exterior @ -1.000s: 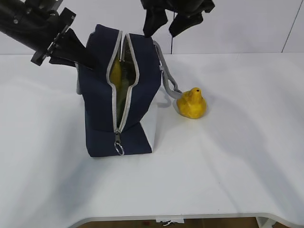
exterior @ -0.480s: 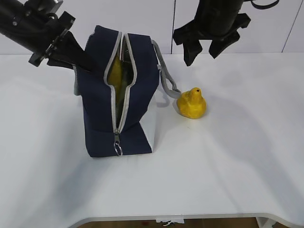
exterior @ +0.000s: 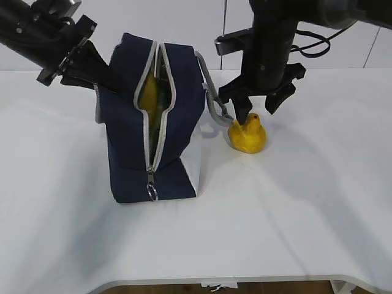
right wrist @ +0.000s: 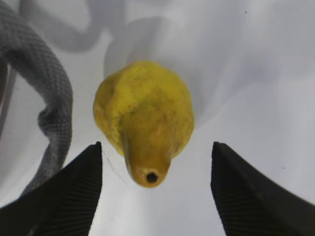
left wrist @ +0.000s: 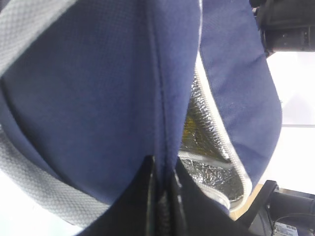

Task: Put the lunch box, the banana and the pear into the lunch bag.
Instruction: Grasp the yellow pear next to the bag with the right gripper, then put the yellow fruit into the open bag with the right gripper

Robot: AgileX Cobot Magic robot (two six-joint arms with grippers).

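- The pear (exterior: 247, 135) is golden yellow and lumpy with brownish blotches; it stands on the white table (exterior: 294, 202), its short neck pointing up, just right of the bag (exterior: 153, 122).
- The bag is navy with a white end panel and stands upright with its grey zipper open along the top; a ring pull (exterior: 152, 192) hangs at the near end.
- Silver foil lining (left wrist: 206, 147) shows inside, and something yellow (exterior: 149, 92) lies in the opening.
- A grey handle (exterior: 211, 92) loops down toward the pear.
- The right gripper (exterior: 260, 109) hangs over the pear with jaws spread wide, one finger (right wrist: 64, 196) on each side, holding nothing.
- The left gripper (left wrist: 162, 187) is closed, pinching the bag's navy fabric at its far left side.
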